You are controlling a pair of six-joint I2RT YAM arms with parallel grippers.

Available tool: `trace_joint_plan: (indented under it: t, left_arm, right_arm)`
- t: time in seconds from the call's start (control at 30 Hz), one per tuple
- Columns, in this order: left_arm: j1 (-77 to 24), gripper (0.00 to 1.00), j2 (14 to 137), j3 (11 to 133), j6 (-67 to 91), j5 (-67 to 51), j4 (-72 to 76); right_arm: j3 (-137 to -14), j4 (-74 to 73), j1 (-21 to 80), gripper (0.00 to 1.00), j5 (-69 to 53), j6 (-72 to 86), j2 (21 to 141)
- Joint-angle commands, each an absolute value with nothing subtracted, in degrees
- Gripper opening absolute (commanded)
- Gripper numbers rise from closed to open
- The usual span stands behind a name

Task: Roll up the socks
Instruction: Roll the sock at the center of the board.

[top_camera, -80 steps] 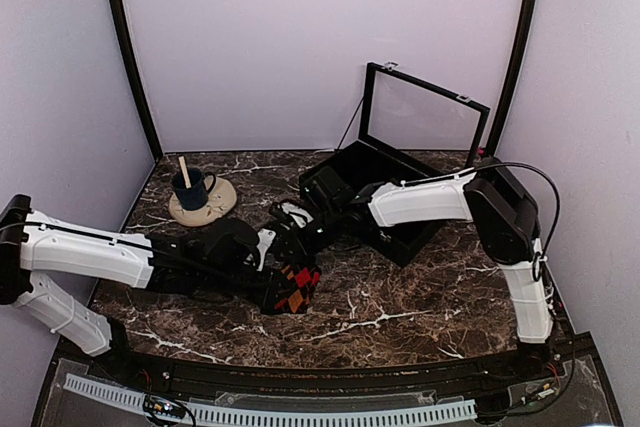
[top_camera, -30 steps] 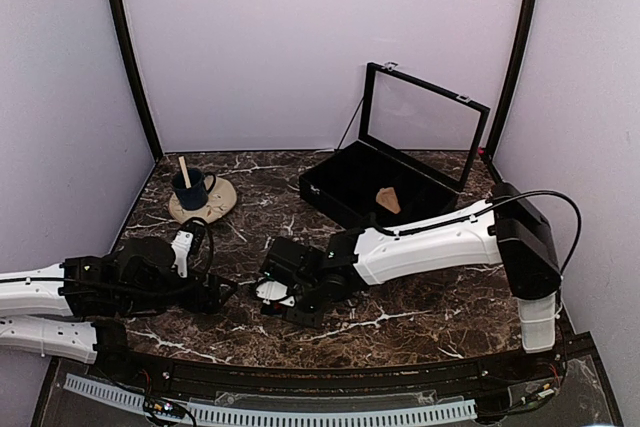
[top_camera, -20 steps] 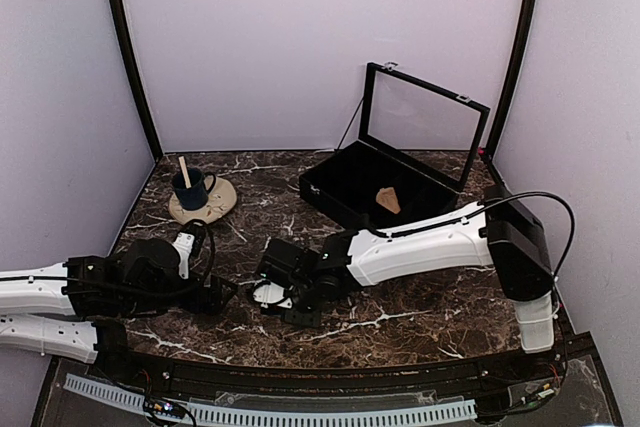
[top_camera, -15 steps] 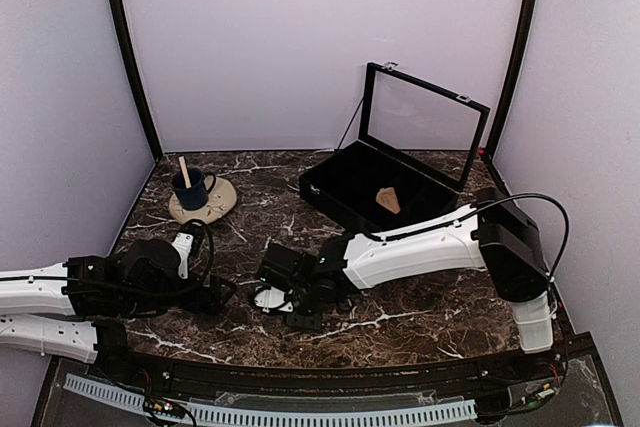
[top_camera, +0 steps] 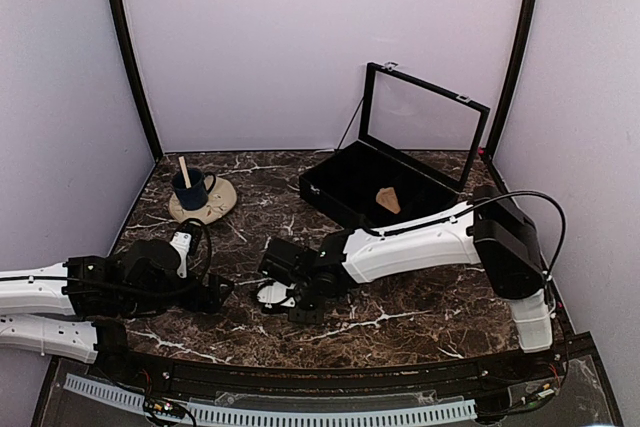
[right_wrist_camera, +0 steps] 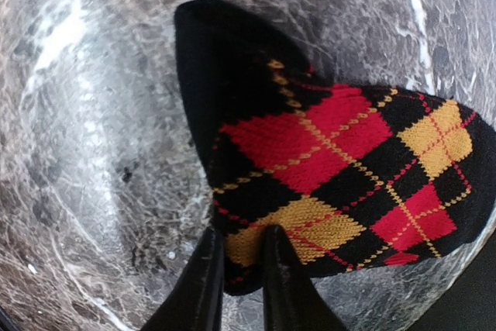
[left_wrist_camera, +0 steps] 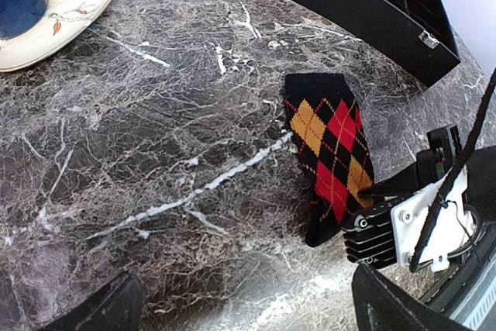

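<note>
Right gripper (right_wrist_camera: 240, 242) pinches edge of argyle sock (right_wrist_camera: 333, 168); sock flat ahead, unrolled. Left gripper (left_wrist_camera: 244, 284) wide open, empty. Rolling not yet begun.

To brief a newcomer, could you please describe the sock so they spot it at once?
On the marble table, look near the front edge, before the black case. The sock lies flat there, its end pinched by the right claw; it alone shows red and orange diamonds on black.

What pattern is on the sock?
The sock is black with red and orange argyle diamonds, clearest in the right wrist view.
</note>
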State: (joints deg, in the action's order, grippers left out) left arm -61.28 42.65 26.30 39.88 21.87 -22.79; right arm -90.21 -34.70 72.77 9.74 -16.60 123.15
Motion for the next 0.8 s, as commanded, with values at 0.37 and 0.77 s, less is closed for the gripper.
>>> trace_joint_plan:
  t: [0.37, 0.77]
  left_arm:
    - [-61.08, 0.98, 43.79, 27.22, 35.63, 21.41, -20.53]
    - [-61.08, 0.99, 44.74, 25.90, 30.99, 16.10, -16.51]
  right_arm:
    - [-92.07, -38.02, 68.11, 0.05, -8.47, -10.49, 123.92]
    - [-91.40, -36.42, 63.12, 0.00, -30.24, -3.29, 123.55]
